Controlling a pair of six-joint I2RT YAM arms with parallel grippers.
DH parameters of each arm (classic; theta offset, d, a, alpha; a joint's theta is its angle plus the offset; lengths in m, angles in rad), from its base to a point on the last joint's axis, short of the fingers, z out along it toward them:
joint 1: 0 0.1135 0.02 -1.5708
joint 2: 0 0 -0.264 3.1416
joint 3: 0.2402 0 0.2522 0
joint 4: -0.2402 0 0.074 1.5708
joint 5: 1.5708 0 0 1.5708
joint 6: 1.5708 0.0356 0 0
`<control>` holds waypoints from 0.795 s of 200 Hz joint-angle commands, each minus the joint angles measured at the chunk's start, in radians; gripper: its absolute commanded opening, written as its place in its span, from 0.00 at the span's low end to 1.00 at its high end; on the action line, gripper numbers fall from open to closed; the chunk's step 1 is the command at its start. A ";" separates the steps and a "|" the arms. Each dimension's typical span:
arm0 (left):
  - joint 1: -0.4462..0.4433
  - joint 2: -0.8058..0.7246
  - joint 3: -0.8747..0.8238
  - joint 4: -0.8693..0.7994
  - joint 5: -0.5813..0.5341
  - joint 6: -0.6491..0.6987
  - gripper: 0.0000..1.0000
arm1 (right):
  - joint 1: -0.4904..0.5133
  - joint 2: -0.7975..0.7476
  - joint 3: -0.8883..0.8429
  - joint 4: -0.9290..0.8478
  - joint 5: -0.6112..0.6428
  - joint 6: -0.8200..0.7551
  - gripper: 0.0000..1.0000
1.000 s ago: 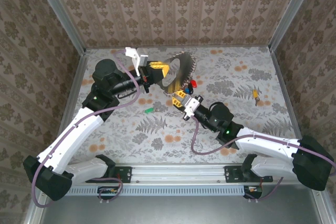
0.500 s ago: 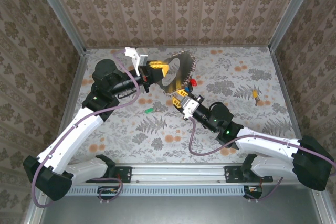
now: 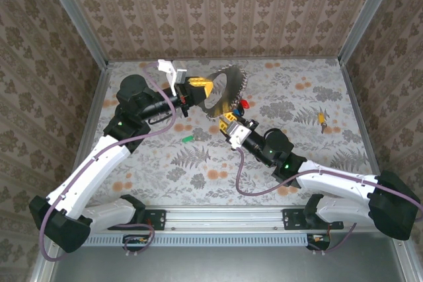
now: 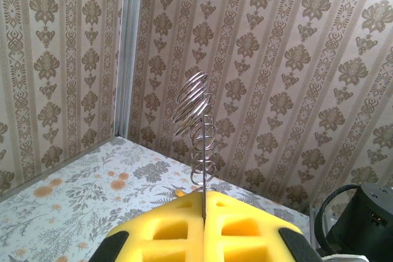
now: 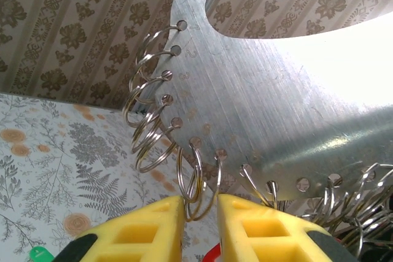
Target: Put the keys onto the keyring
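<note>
1. Found the left gripper (image 3: 201,88) clamped shut on a thin, silver, half-round metal plate (image 3: 225,87). In the left wrist view, saw its yellow foam fingers (image 4: 245,231) pressed flat against both faces of the sheet, met edge-on.
2. Saw that plate held up off the floral-patterned table top (image 3: 297,97), toward the back middle, carrying a row of thin wire split rings (image 5: 150,93) hung from small holes along its curved edge.
3. Found the right gripper (image 5: 201,205) just under that curved edge, pointing up at it, jaws narrowly apart.
4. Took as the keyring (image 5: 199,179) the one small, thin metal split ring hanging from its hole straight down into that narrow gap, lower arc sunk between the two yellow fingertips. Could not tell a true pinch on the wire from a mere flanking of it.
5. Counted four tiny plastic-headed keys loose on the table in the top view:
   - green-headed key (image 3: 188,139) in front of the plate, between the two arms and nearer the left one;
   - red-headed key (image 3: 245,104) just right of the plate's lower edge, near the right gripper;
   - blue-headed key (image 3: 236,105) just beside the red one, partly tucked under the rings and hard to make out;
   - yellow-headed key (image 3: 322,121) well apart, over toward the right wall.
</note>
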State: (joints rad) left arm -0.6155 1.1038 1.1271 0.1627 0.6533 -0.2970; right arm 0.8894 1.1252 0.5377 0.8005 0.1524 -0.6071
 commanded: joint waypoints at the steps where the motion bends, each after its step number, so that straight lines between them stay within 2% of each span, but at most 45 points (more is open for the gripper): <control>1: -0.010 -0.035 0.013 0.040 0.006 0.014 0.00 | 0.005 -0.023 0.003 -0.009 0.028 -0.020 0.24; 113: -0.019 -0.030 0.024 0.022 0.004 0.025 0.00 | 0.000 -0.048 0.009 -0.080 0.012 -0.039 0.26; 159: -0.021 -0.031 0.021 0.016 0.001 0.027 0.00 | 0.000 -0.053 0.014 -0.064 0.013 -0.033 0.15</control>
State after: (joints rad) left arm -0.6289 1.1038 1.1271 0.1493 0.6537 -0.2905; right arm 0.8890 1.0985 0.5369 0.7280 0.1543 -0.6346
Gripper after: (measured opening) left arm 0.045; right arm 0.168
